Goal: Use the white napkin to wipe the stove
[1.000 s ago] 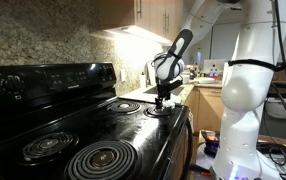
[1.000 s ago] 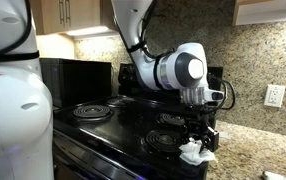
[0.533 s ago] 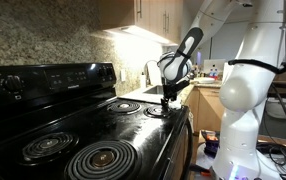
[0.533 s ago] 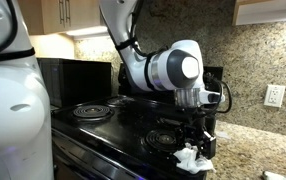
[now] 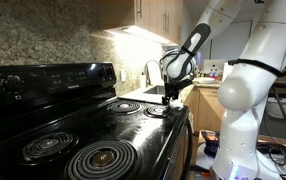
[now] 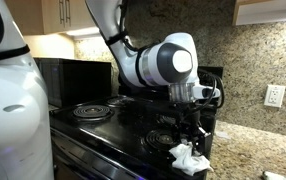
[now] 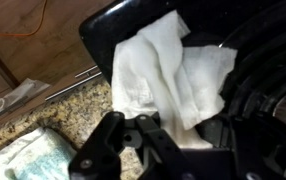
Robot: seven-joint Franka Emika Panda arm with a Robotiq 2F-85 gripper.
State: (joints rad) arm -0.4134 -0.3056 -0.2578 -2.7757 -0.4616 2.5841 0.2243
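Change: since a second ago my pincer (image 6: 196,140) has slid sideways, staying low at the stove's corner
Pincer: shut, jaws pinching the napkin, as the wrist view suggests; I judge it must open so I can take a fresh hold
White napkin (image 7: 168,75): lies on the stove's rounded corner, one fold reaching past the edge toward the table
Stove (image 5: 133,125): glossy black top; the corner burner (image 5: 158,110) sits just beside the napkin, the rest of the surface well apart from it
Table (image 7: 53,125): granite, carrying a pale folded cloth (image 7: 23,158) clear of the napkin
Next: I'd pinch the napkin's thick middle, so it drags instead of slipping
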